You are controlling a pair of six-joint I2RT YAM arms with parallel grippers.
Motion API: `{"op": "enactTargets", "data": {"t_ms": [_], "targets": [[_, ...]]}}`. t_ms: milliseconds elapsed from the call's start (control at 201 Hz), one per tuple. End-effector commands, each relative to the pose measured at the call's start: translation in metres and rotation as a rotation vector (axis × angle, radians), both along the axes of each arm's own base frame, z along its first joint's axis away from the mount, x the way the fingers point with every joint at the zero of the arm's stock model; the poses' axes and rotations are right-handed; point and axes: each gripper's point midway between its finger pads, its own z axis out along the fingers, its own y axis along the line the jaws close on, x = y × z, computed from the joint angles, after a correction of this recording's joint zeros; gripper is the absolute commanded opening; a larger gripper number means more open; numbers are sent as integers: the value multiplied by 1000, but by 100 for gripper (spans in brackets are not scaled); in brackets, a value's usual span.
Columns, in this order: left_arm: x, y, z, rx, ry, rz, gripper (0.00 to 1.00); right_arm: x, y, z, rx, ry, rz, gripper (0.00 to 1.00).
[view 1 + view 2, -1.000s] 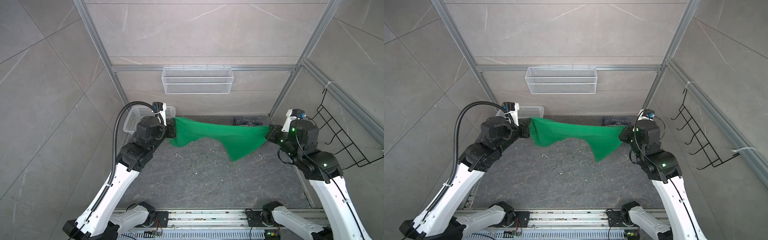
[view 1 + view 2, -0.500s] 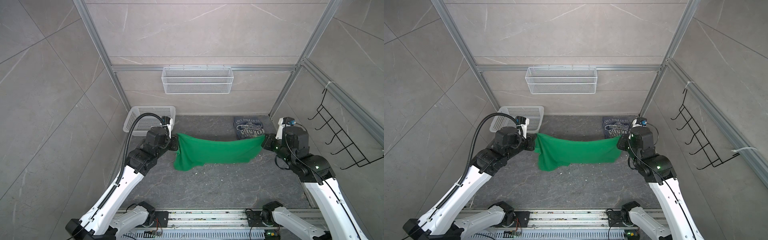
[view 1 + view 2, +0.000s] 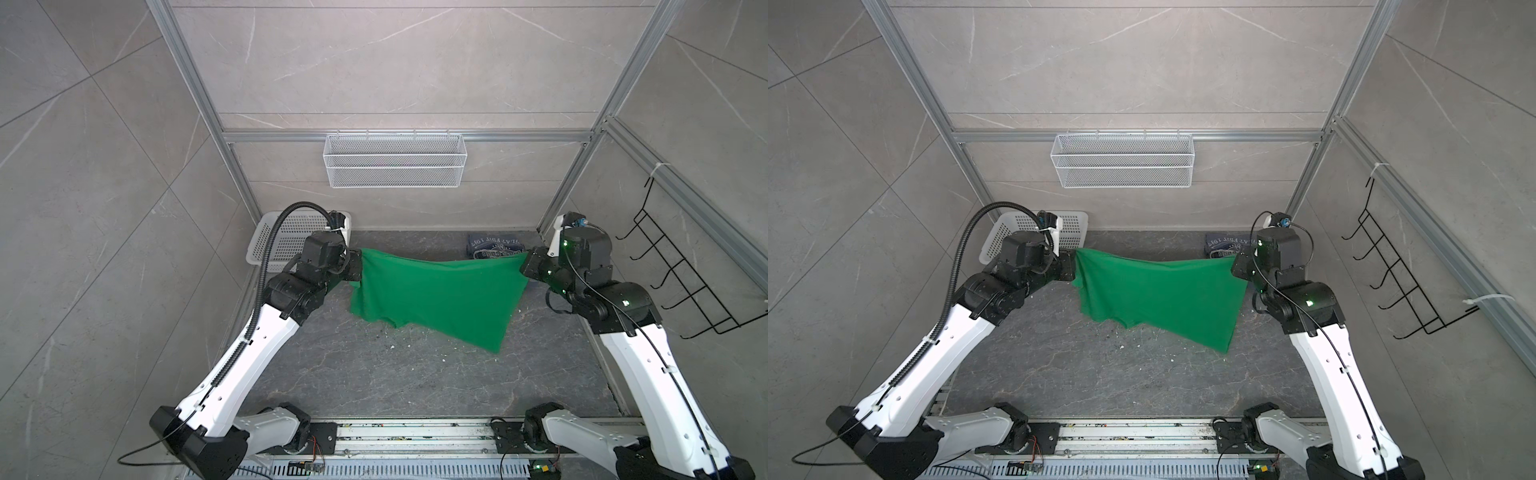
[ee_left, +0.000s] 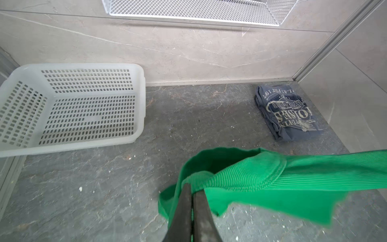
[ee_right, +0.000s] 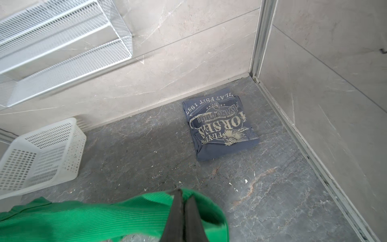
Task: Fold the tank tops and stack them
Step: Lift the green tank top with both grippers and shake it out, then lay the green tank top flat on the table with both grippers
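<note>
A bright green tank top hangs stretched in the air between my two grippers, its lower edge drooping toward the floor on the right. My left gripper is shut on its left corner, the green ribbed cloth pinched between the dark fingers. My right gripper is shut on the opposite corner of the same top. The slate-blue tank top with white lettering lies folded flat in the far right corner, apart from both grippers.
A white perforated basket stands in the far left corner. A white wire shelf hangs on the back wall, and a black wire rack on the right wall. Small white crumbs dot the grey floor.
Both arms dropped with the green top. The top now hangs with its right lower corner drooping.
</note>
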Motion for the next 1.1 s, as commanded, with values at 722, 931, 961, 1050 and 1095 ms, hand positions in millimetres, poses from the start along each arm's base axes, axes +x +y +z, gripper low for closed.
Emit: {"op": "enactTargets", "data": {"t_ms": [722, 931, 961, 1050, 1095], "targets": [[-153, -9, -229, -275, 720, -69, 56, -150, 14, -316, 422, 696, -178, 0], [-122, -53, -215, -157, 684, -124, 57, -141, 15, -309, 410, 665, -150, 0], [-117, -63, -215, -147, 676, -133, 56, -139, 15, -307, 406, 658, -146, 0], [-99, -90, -223, -128, 671, -151, 54, -137, 13, -303, 392, 642, -146, 0], [-90, -97, -230, -98, 666, -140, 54, -136, 13, -301, 387, 635, -142, 0]]}}
